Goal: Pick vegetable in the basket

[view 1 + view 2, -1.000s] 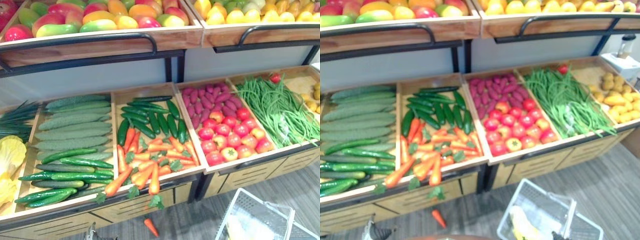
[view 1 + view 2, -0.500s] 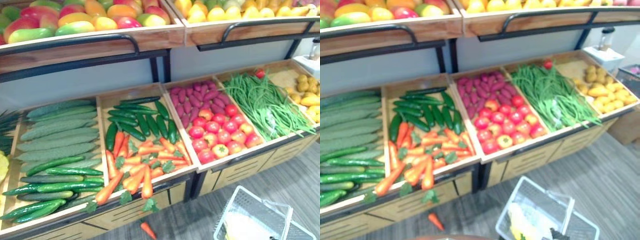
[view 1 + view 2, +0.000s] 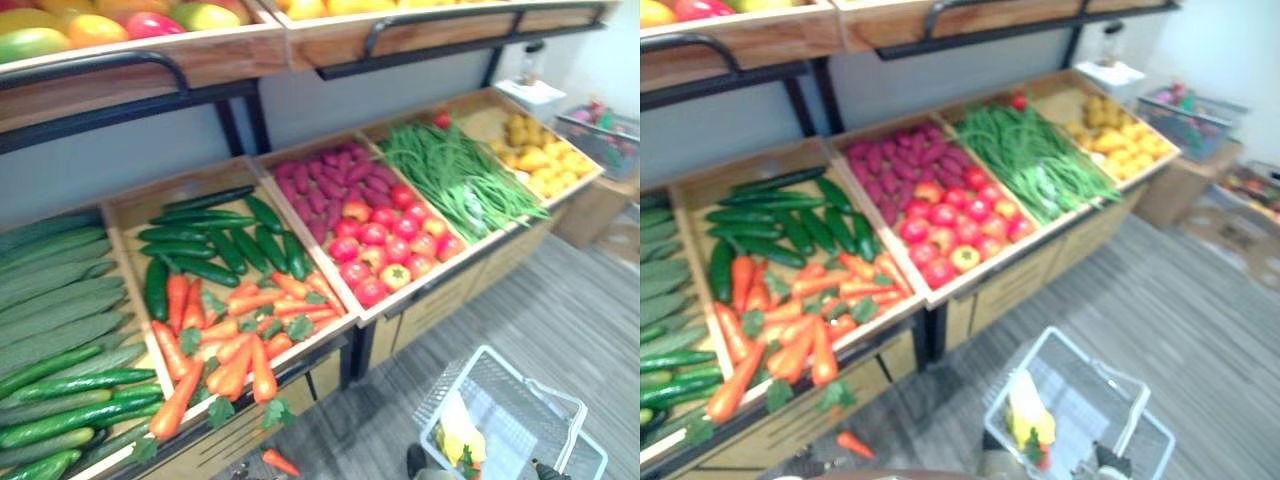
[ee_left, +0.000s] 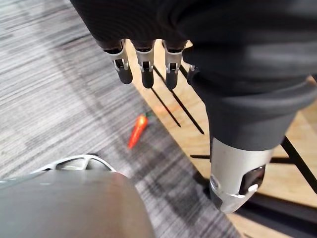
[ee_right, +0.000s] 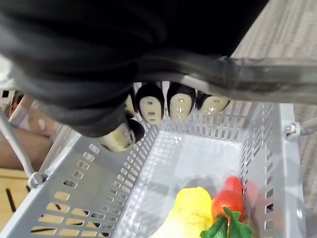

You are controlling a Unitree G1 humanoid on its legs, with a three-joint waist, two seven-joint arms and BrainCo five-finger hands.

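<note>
Right hand (image 5: 181, 104) curled round basket handle (image 5: 252, 68); left hand (image 4: 145, 62) loose-fingered over grey floor (image 4: 49, 74), fallen carrot (image 4: 137, 131) beside wooden vegetable shelf (image 3: 430, 305).

Here's the slanted wooden shelf (image 3: 180, 182), its bins side by side: pale cucumbers (image 3: 50, 290) at the robot's far left, next dark cucumbers (image 3: 215, 245) behind a heap of carrots (image 3: 235, 335), then purple sweet potatoes (image 3: 335, 180) behind tomatoes (image 3: 390, 240), then green beans (image 3: 455, 180), and yellow potatoes (image 3: 535, 155) at the right end. The upper shelf (image 3: 150, 65) holds mixed fruit (image 3: 110, 20). Down on the grey striped floor (image 3: 560, 310), one loose carrot (image 3: 280, 462) lies just beside the shelf's base.
</note>
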